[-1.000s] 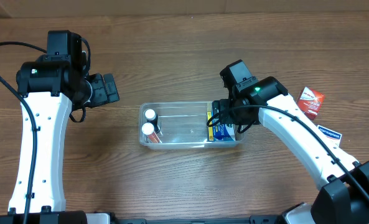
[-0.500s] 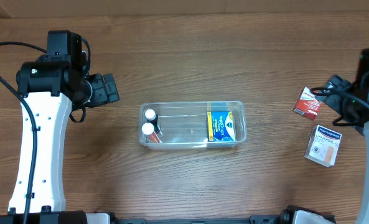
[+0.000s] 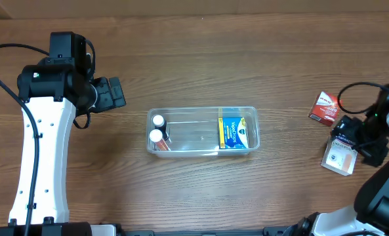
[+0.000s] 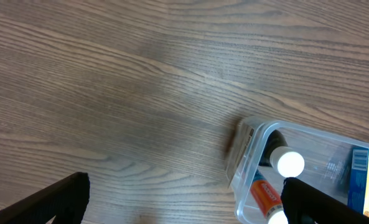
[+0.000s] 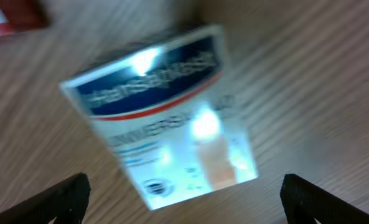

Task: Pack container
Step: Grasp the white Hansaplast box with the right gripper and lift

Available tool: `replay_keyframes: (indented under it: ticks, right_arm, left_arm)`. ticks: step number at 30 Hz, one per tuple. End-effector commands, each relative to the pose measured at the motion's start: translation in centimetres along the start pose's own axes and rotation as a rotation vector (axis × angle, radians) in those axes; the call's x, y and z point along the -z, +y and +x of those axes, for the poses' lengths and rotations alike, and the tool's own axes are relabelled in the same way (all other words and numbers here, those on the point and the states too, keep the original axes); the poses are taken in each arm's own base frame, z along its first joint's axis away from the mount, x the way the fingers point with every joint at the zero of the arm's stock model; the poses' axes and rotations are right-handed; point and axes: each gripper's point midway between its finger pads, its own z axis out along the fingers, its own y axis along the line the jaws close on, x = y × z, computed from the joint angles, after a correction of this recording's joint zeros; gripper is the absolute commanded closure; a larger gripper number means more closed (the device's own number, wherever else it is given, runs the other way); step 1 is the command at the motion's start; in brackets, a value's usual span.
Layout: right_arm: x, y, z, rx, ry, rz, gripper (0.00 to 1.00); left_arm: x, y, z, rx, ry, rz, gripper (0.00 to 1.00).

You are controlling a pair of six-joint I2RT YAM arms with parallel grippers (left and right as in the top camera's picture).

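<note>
The clear container [image 3: 203, 112] sits mid-table and holds two white-capped bottles [image 3: 157, 128] at its left end and a blue-and-yellow box [image 3: 233, 132] at its right end. Its left end shows in the left wrist view [image 4: 249, 162]. My left gripper [image 3: 115, 94] is open and empty, left of the container. My right gripper [image 3: 349, 136] is open, hovering over a white plaster box [image 3: 340, 159] at the far right. That box fills the right wrist view [image 5: 165, 112], between the fingertips, blurred.
A small red box [image 3: 324, 108] lies just beyond the plaster box at the right edge, its corner showing in the right wrist view [image 5: 10, 15]. Bare wooden table surrounds the container.
My right arm left the container, where it put the blue-and-yellow box, swung to the far right and came down over the plaster box. The left arm has not moved.
</note>
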Motion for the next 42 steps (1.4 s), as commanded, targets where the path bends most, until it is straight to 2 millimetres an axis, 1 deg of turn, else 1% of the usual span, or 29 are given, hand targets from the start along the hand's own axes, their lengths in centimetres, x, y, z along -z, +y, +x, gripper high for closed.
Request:
replay_keyframes:
  ticks: [1, 3, 5, 6, 7, 8, 18, 28, 31, 33, 35, 36, 38, 42]
  right_arm:
    - [-2.1, -1.2, 0.8, -0.047, 0.030, -0.022, 0.00]
    - [-3.0, -1.0, 1.0, -0.029, 0.030, -0.039, 0.00]
    - [-3.1, -0.5, 0.7, -0.011, 0.015, -0.052, 0.00]
    - [-3.0, 0.3, 0.6, 0.014, 0.010, -0.092, 0.00]
    - [-3.0, 0.7, 0.5, 0.034, 0.008, -0.116, 0.00]
    - [-3.0, 0.8, 0.5, 0.036, 0.006, -0.120, 0.00]
    - [-3.0, 0.7, 0.0, 0.093, -0.017, -0.108, 0.00]
    - [-3.0, 0.8, -0.6, 0.241, -0.048, -0.110, 0.00]
    - [-3.0, 0.6, -0.8, 0.255, -0.060, -0.099, 0.00]
    - [-3.6, 0.7, -0.7, 0.274, -0.063, -0.099, 0.00]
    - [-4.9, 0.6, -0.2, 0.275, -0.060, -0.100, 0.01]
    - [-5.2, 0.6, 0.0, 0.275, -0.059, -0.100, 0.01]
    - [-5.9, 0.8, 0.2, 0.275, -0.063, -0.111, 0.05]
    - [-5.9, 0.9, -0.4, 0.259, -0.089, -0.113, 0.21]
  left_arm:
    - [0.0, 0.0, -0.1, -0.020, -0.006, 0.004, 0.00]
    - [0.0, 0.0, -0.1, -0.020, -0.008, 0.004, 0.00]
    - [0.0, -0.1, -0.4, -0.020, -0.017, 0.007, 0.00]
    - [0.0, -0.1, -0.4, -0.020, -0.020, 0.008, 0.00]
    - [0.0, -0.1, -0.5, -0.020, -0.020, 0.008, 0.00]
    - [0.0, -0.1, -0.5, -0.020, -0.020, 0.008, 0.00]
    - [0.0, -0.1, -0.5, -0.032, -0.021, 0.008, 0.00]
    - [0.0, -0.1, -0.4, -0.032, -0.018, 0.008, 0.00]
    - [0.0, -0.1, -0.4, -0.032, -0.017, 0.007, 0.00]
    - [0.0, -0.1, -0.4, -0.032, -0.017, 0.007, 0.00]
    - [0.0, -0.1, -0.4, -0.032, -0.017, 0.007, 0.00]
    - [0.0, -0.1, -0.4, -0.032, -0.017, 0.007, 0.00]
    - [0.0, -0.1, -0.4, -0.032, -0.017, 0.007, 0.00]
    - [0.0, 0.0, -0.3, -0.031, -0.015, 0.007, 0.00]
